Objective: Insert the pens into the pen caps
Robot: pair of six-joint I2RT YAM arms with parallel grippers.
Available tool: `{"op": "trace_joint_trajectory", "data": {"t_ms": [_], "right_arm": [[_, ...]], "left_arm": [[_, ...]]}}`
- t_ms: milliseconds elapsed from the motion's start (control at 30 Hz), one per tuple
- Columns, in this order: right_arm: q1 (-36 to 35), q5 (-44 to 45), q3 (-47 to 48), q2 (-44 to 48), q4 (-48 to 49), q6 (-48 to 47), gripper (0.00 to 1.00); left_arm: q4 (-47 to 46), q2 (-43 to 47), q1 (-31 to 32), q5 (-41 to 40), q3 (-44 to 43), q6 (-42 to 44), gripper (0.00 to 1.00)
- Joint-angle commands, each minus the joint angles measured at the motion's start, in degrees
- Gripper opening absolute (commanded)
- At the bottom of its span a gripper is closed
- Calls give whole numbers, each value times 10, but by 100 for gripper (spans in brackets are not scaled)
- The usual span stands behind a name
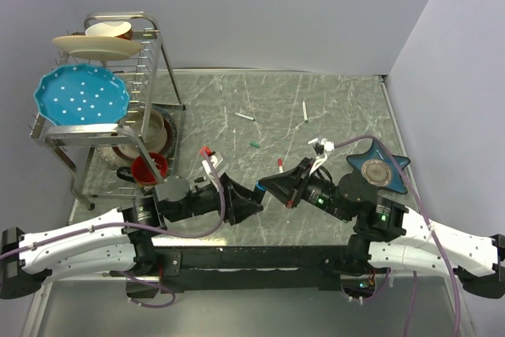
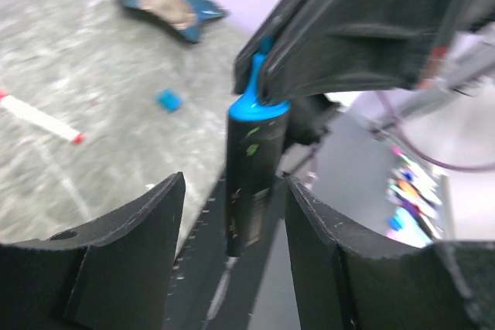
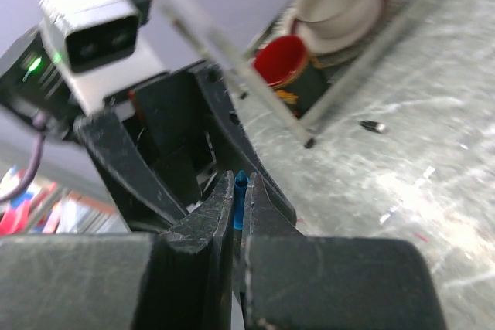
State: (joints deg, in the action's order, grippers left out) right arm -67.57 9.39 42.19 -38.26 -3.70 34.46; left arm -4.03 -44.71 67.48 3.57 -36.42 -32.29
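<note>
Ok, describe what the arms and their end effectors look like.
The left arm and right arm have white base shells, black joints and looping purple cables. The left end effector and right end effector are black, with broad scuffed fingers.

Overhead view: bright, even, diffuse light from above. The grey table (image 1: 331,108) carries a soft sheen along its scratches, without hard glare. Shadows are faint, deepest under the dish rack (image 1: 118,116). Focus is sharp throughout.

Left wrist view: the black pen (image 2: 251,183) is fairly sharp. The left gripper fingers (image 2: 124,260) are soft, and the star-shaped dish (image 2: 174,5) is blurred. The right background is blurred and partly washed out.

Right wrist view: the right gripper fingers (image 3: 193,268) are crisp, with their scratches visible. The red cup (image 3: 282,63) is out of focus. Strong white glare lies on the table at lower right
</note>
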Motion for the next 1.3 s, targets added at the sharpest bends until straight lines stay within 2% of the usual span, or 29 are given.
{"op": "trace_joint_trajectory", "data": {"t_ms": [0, 300, 400, 500, 533, 600, 633, 733, 767, 867, 933, 967, 1000, 1067, 1167, 1267], "right_arm": [[2, -91, -27, 30, 95, -49, 0], [1, -138, -65, 76, 164, -69, 0], [1, -154, -66, 75, 171, -77, 0], [2, -162, -76, 81, 187, -79, 0], [1, -161, -80, 82, 191, -79, 0], [1, -161, -79, 82, 184, -84, 0], [1, -163, -74, 79, 174, -87, 0], [2, -162, -47, 69, 125, -95, 15], [1, -149, -41, 68, 113, -89, 35], [1, -107, -21, 73, 57, -63, 59], [1, -27, -12, 81, 1, -27, 63], [1, 3, -9, 83, -23, -12, 63], [2, 75, 1, 79, -76, 5, 63], [2, 132, 11, 70, -121, 45, 62], [2, 210, 39, 35, -189, 94, 63], [12, 313, 88, -34, -331, 198, 63]], "left_arm": [[-80, 25, 2, 98, 13, -15, 57], [-122, -1, 2, 182, 17, -43, 52], [-142, -14, 1, 197, 19, -50, 47], [-159, -20, 2, 206, 22, -57, 33], [-159, -24, 2, 204, 21, -58, 18], [-146, -29, 2, 200, 13, -56, 5], [-141, -29, 2, 197, 11, -55, 1], [-94, -31, 1, 164, -8, -47, 1], [-84, -31, 2, 157, -17, -38, 1], [-31, -26, 1, 95, -31, -18, 1], [13, -17, 1, 44, -35, -6, 1], [25, -13, 1, -10, -37, -4, 1], [36, -10, 0, -32, -37, -1, 1], [75, 3, 0, -101, -37, 4, 1], [137, 13, 0, -162, -49, 13, 1], [166, 24, 0, -182, -58, 34, 1]]}}
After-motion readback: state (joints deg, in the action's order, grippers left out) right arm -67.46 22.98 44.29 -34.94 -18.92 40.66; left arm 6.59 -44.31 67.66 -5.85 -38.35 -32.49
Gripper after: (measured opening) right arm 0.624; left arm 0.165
